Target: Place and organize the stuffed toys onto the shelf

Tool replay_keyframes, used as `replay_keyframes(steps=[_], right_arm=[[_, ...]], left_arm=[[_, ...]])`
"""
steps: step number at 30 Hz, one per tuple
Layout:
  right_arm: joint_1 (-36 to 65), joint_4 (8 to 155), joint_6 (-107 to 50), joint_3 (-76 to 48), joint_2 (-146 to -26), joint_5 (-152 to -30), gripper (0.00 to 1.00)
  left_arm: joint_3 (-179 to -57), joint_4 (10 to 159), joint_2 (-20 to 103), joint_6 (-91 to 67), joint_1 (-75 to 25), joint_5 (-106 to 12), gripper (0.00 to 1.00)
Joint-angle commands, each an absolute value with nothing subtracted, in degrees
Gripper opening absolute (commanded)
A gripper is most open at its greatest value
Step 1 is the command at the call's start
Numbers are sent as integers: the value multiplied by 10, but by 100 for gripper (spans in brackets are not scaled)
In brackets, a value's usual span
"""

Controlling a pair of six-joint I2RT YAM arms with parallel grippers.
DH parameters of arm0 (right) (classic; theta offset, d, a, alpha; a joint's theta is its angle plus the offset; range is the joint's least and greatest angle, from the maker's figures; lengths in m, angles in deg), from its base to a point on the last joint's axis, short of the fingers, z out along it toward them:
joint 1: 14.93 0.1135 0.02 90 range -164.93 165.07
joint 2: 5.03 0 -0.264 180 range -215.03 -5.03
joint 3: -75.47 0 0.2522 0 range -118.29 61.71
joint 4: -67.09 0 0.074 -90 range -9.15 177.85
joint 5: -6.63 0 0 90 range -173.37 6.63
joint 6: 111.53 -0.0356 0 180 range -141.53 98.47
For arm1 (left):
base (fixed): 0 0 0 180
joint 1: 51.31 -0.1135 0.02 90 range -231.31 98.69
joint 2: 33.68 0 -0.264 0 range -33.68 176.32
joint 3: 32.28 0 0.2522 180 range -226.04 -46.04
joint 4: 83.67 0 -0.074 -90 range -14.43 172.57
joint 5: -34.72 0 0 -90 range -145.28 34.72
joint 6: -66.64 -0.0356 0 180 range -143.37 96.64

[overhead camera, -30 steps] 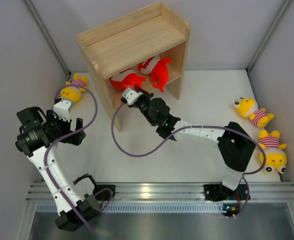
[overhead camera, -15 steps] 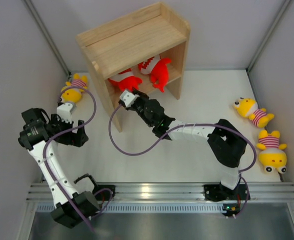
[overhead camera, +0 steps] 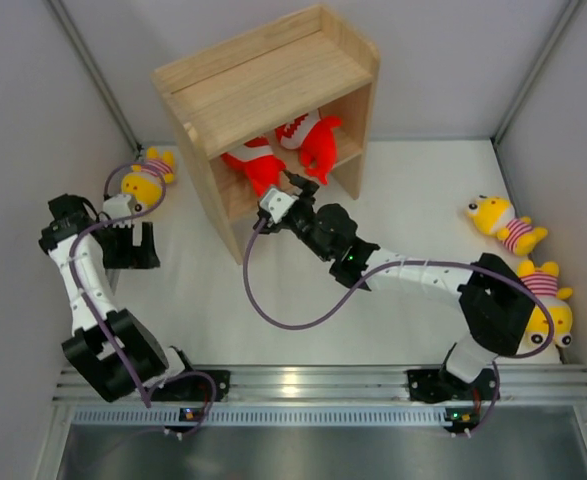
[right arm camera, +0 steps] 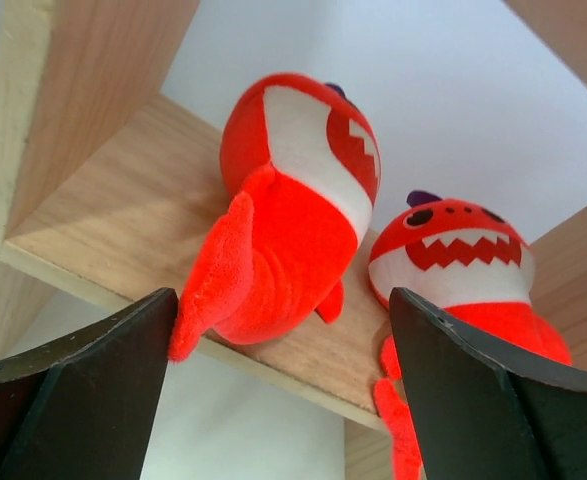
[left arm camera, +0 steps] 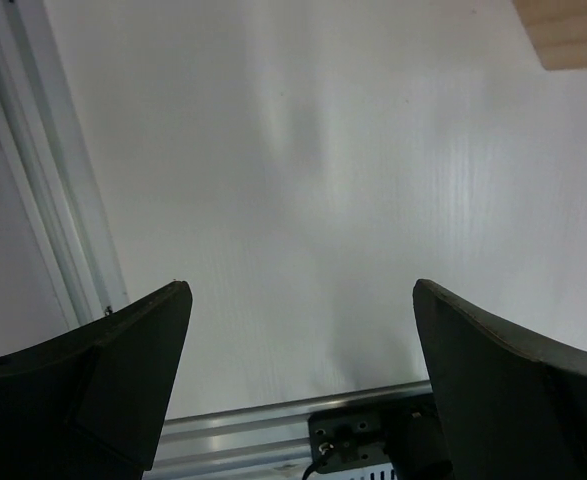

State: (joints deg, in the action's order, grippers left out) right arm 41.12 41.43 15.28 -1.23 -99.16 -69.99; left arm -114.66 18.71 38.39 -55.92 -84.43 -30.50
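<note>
**Two red toys on the shelf, three yellow ones on the table**

From above, the top panel of the shelf (overhead camera: pixel 273 85) partly covers the heads of both red toys. Their bodies and tails show under its front edge. The right wrist camera gives the clearer look. The left red toy (right arm camera: pixel 293 220) lies on the lower board with its white belly and zigzag teeth turned up and one fin hanging over the board's front edge. The right red toy (right arm camera: pixel 453 260) sits beside it facing out, its lower body cut off by a finger and the bottom of the frame. Whether the two touch is hard to tell. The right gripper (right arm camera: pixel 283 295) sits just in front of this tier with its jaws spread wide, clamping nothing.

The left yellow toy (overhead camera: pixel 145 180) lies on the table (overhead camera: pixel 403 190) just beside the shelf's left side panel. Its near side is crowded by the left arm's wrist and hard to separate from it. The upper yellow toy (overhead camera: pixel 503 225) lies in full view near the right wall, its red-and-white striped shirt plain to see. The lower yellow toy (overhead camera: pixel 548 305) is half hidden behind the right arm's elbow, showing its head and a striped band.

The left gripper (left arm camera: pixel 298 290) hangs wide open and empty. Its camera sees only bare tabletop, a corner of the shelf and an aluminium rail (left arm camera: pixel 243 430).
</note>
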Motion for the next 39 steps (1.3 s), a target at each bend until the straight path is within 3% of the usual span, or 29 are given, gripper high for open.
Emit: replay_keyframes(steps=[1, 3, 5, 13, 18, 27, 28, 30, 31, 32, 35, 39], right_arm=[[405, 433, 147, -2, -943, -746, 88], [405, 453, 147, 4, -928, -770, 97], [405, 480, 141, 14, -906, -785, 99], [405, 568, 134, 45, -812, -830, 100], [404, 618, 150, 9, -830, -812, 99], [405, 610, 142, 38, -789, -810, 99], [405, 608, 141, 42, -785, -804, 100], [405, 609, 139, 49, -774, -801, 99], [405, 612, 138, 50, -772, -799, 99], [406, 617, 138, 49, -767, -799, 99], [405, 627, 137, 48, -765, -793, 99], [405, 655, 127, 33, -753, -795, 99]], left_arm=[[-1196, 275, 429, -513, -833, -365, 99], [-1207, 308, 466, -499, -809, -399, 98], [-1221, 343, 499, -486, -778, -444, 99], [-1310, 489, 652, -430, -730, -568, 98], [-1419, 493, 787, -380, -727, -572, 97], [-1560, 494, 916, -380, -692, -600, 98], [-1569, 494, 926, -380, -692, -603, 96], [-1586, 494, 951, -380, -697, -589, 65], [-1590, 493, 956, -382, -698, -577, 56], [-1591, 494, 964, -385, -703, -567, 35], [-1579, 493, 965, -392, -708, -538, 0], [-1507, 493, 895, -404, -716, -495, 0]])
